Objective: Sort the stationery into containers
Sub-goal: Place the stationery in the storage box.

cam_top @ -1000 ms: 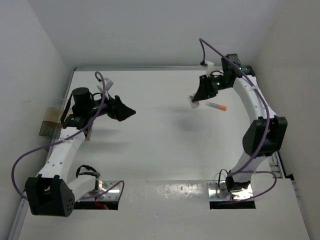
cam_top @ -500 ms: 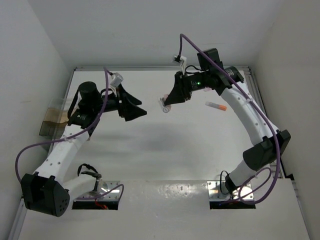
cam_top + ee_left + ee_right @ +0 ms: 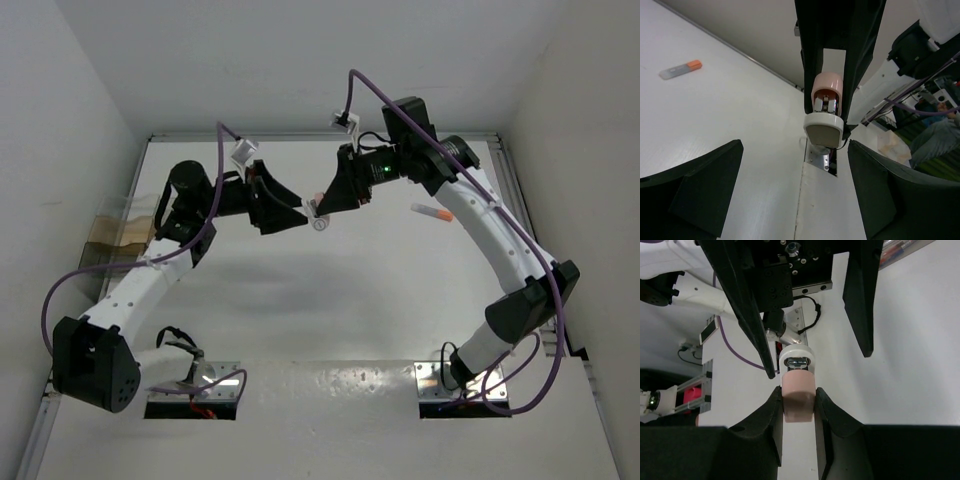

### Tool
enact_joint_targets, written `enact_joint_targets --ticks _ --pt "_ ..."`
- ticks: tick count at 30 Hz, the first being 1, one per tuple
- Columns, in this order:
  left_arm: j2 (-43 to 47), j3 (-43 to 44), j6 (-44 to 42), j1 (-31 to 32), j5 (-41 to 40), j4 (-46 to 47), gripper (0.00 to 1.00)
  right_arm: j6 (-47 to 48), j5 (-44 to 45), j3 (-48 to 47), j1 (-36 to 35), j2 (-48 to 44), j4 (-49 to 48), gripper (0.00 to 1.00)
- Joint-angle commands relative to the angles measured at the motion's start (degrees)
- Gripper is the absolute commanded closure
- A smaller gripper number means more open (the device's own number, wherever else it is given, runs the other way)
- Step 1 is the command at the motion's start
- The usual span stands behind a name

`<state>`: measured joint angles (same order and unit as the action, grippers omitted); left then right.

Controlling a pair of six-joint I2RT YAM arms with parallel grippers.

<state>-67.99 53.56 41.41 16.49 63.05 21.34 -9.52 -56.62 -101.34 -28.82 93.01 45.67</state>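
My right gripper [image 3: 326, 207] is shut on a short pink piece [image 3: 317, 200] with a white rounded end and holds it in the air over the middle of the table. The right wrist view shows the pink body [image 3: 799, 405] pinched between the jaws of that gripper [image 3: 797, 392]. My left gripper [image 3: 297, 215] is open and empty, its jaws pointing at the piece from the left. The left wrist view shows the piece [image 3: 825, 110] just beyond the open gripper [image 3: 795, 165]. The clear containers [image 3: 112, 232] sit at the table's left edge.
A whitish piece with an orange end [image 3: 432, 212] lies on the table at the back right and also shows in the left wrist view [image 3: 680, 70]. A container holding pens [image 3: 900, 251] shows at the top right of the right wrist view. White walls enclose the table.
The right arm has carried the pink piece left, from the back right to the middle. The left gripper has swung right and forward to meet it, still open.
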Motion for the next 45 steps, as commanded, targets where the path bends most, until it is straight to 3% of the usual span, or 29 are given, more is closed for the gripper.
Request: enact_joint_targets --ticks 1,7,15,20,22,26,28,30,31,32,34,35,38,40,41,43,44,45 --pt "-0.22 -0.65 7.8 0.82 1.03 12.13 0.08 -0.94 -2.44 -2.63 -0.71 -0.99 -2.78 1.0" --pt "-0.57 -0.83 10.27 1.35 1.38 15.66 0.12 -0.94 -2.7 -2.72 -1.15 -0.64 -3.04 1.0" --pt "-0.83 -1.0 11.33 1.53 1.38 16.36 0.41 -2.69 -3.06 -3.25 -1.42 0.41 -4.97 1.0" --pt "-0.48 -1.7 10.53 1.61 0.85 15.04 0.44 -3.84 -3.76 -3.6 -1.77 0.77 -6.12 1.0" --pt "-0.39 -1.62 10.45 1.53 0.85 15.04 0.51 -3.58 -3.76 -3.51 -1.94 1.03 -5.86 1.0" --pt "-0.48 -0.92 10.71 1.44 0.85 15.57 0.76 -3.31 -3.58 -2.73 -1.94 0.94 -5.85 1.0" --pt "-0.57 -0.65 10.45 1.18 1.2 15.05 0.84 -3.31 -3.41 -2.55 -1.94 0.94 -5.68 0.98" --pt "-0.31 -0.48 8.79 0.47 1.2 12.51 0.92 -3.49 -1.92 -2.72 -1.94 0.86 -5.42 0.82" --pt "-0.04 -0.13 7.73 -0.4 1.2 11.1 0.96 -3.32 -1.22 -3.16 -1.86 0.77 -4.89 0.52" --pt "0.13 0.05 6.68 -1.02 1.2 9.35 0.98 -3.23 -0.34 -3.51 -1.59 0.68 -4.45 0.38" --pt "0.57 1.28 0.45 -3.9 0.68 -0.04 1.0 -3.05 2.65 -4.13 -1.15 0.24 -3.93 0.19" --pt "0.49 3.2 -2.1 -5.14 0.67 -4.51 1.0 -2.96 3.44 -4.39 -0.11 -0.11 -3.75 0.16" --pt "-0.92 7.33 -16.83 -11.73 1.9 -25.47 1.0 -3.75 4.24 -4.48 3.23 -0.46 -4.27 0.14" --pt "-1.79 8.66 -20.74 -18.29 1.21 -30.64 1.0 -4.1 4.06 -4.13 4.9 -0.46 -4.1 0.14" --pt "-2.32 11.8 -28.15 -20.16 -0.1 -39.62 1.0 -3.58 4.06 -4.04 5.96 -0.55 -3.75 0.14" --pt "-6.18 17.86 -37.58 -24.65 -11.41 -51.96 1.0 -2.18 4.24 -3.34 7.28 -0.9 -2.26 0.14" --pt "-7.93 24.25 -46.85 -25.53 -16.24 -62.02 1.0 -1.39 4.15 -2.99 7.72 -0.99 -0.95 0.14" --pt "-10.74 26.75 -49.73 -27.37 -25.25 -65.6 1.0 0.45 4.67 -2.64 7.9 -0.99 -0.24 0.14"
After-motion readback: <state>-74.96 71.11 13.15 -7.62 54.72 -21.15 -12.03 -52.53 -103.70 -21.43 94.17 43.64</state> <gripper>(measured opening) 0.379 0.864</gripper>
